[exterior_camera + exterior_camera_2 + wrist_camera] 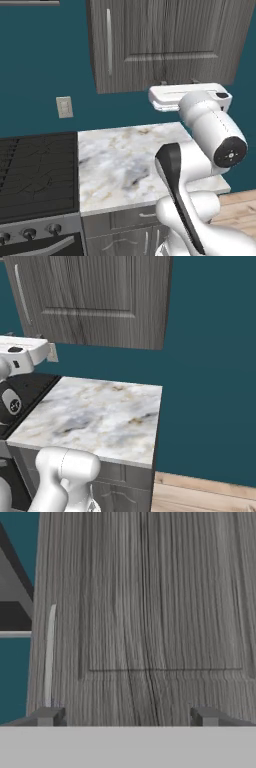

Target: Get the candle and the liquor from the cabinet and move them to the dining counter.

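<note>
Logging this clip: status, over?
Gripper open, empty, facing the cabinet door. Door shut, handle ahead-left, untouched. Candle, liquor unseen. Nothing in the way.

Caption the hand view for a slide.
Open pincer faces the closed cabinet door, its silver bar handle off to the left.

The cabinet (170, 40) has its doors closed, hiding whatever is inside, and its top runs past the upper edge of both base views. The silver handle (49, 657) looks blurred in the hand view. The stove (37, 170) is cut off at the left edge, and the arm covers part of the marble surface's (125, 160) right side.
</note>
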